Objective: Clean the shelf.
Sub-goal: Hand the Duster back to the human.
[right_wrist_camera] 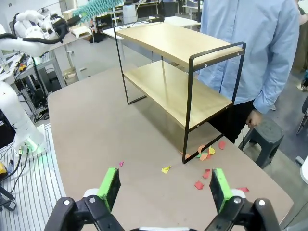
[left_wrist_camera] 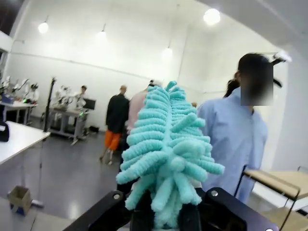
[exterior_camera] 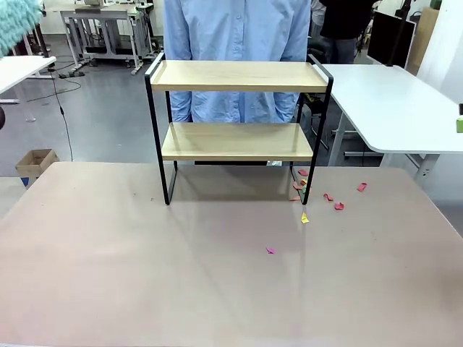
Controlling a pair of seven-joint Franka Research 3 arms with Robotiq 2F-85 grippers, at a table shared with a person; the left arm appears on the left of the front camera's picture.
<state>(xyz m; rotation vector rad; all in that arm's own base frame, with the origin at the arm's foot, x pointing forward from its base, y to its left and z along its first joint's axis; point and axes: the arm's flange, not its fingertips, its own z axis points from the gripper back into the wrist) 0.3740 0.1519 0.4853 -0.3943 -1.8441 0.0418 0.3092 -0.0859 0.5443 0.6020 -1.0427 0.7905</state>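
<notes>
Your left gripper [left_wrist_camera: 166, 216] has its jaws clamped on a teal duster [left_wrist_camera: 166, 154], held high off the counter's left edge. The right gripper [right_wrist_camera: 163, 187] hangs with jaws wide and empty. The shelf [exterior_camera: 235, 108] stands at the counter's [exterior_camera: 145, 275] far edge. I'd sweep each board end to end, clearing the side rails, toward the paper scraps [exterior_camera: 333, 201].

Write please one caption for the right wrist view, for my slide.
Open right gripper above the table, facing the two-tier shelf with coloured paper scraps at its foot.
</notes>
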